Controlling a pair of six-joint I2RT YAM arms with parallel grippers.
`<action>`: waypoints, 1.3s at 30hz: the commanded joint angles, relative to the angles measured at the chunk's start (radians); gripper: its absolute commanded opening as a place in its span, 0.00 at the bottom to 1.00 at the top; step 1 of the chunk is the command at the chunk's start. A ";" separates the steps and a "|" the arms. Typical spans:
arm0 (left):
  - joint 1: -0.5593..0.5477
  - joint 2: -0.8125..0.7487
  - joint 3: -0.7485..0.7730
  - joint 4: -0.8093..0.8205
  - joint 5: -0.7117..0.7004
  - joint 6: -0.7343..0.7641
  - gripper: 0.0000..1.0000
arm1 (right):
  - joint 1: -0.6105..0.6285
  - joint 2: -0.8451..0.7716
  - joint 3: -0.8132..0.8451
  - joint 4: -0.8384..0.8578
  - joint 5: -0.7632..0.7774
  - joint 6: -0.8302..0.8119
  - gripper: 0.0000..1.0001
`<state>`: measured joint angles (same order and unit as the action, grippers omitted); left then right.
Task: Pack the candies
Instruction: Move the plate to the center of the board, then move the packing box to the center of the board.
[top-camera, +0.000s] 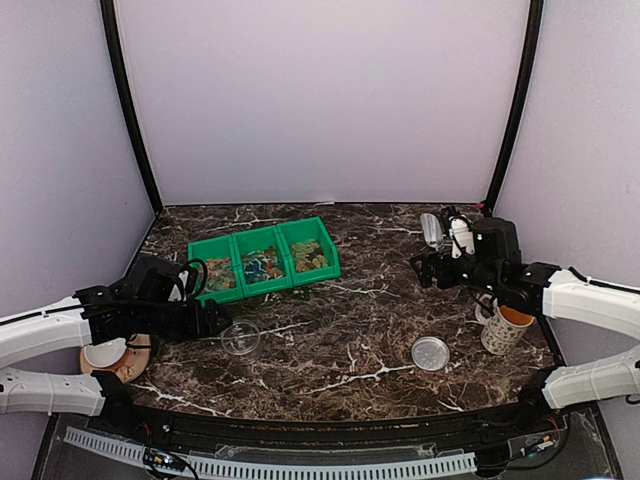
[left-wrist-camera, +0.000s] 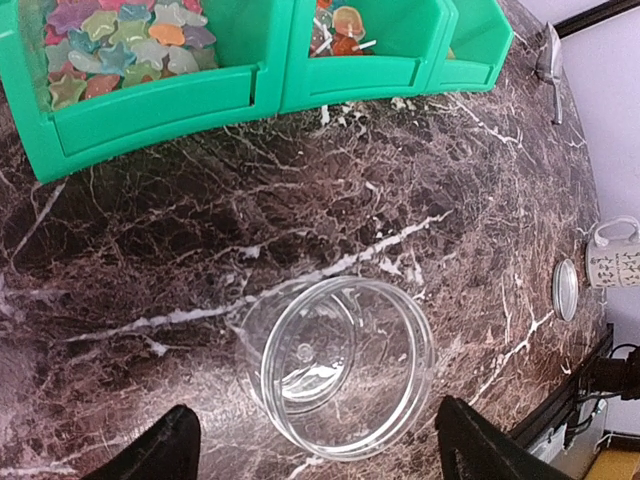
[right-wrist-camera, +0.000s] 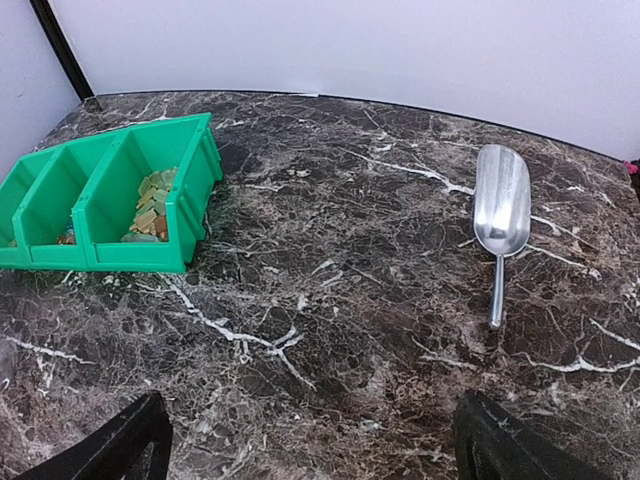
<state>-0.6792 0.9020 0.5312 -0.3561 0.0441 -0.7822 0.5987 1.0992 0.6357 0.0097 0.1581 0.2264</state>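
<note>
Candies (left-wrist-camera: 120, 50) across three green bins (left-wrist-camera: 160, 108)

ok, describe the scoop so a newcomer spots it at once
On the dark marble table, look to the far right corner, well right of the green bin. The scoop lies flat there. It is a shiny metal thing, with a rounded bowl and a thin handle.
</note>
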 joint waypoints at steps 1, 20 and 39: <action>-0.007 0.003 -0.028 0.066 0.053 0.003 0.84 | 0.012 -0.028 0.034 0.001 0.015 0.021 0.98; -0.040 0.146 -0.002 0.108 0.179 0.045 0.70 | 0.021 -0.085 0.099 -0.174 0.062 0.053 0.98; -0.114 0.440 0.173 0.256 0.211 0.059 0.52 | 0.022 -0.128 0.084 -0.194 0.091 0.057 0.98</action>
<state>-0.7788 1.2869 0.6418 -0.1635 0.2413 -0.7425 0.6090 0.9871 0.7113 -0.1894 0.2256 0.2722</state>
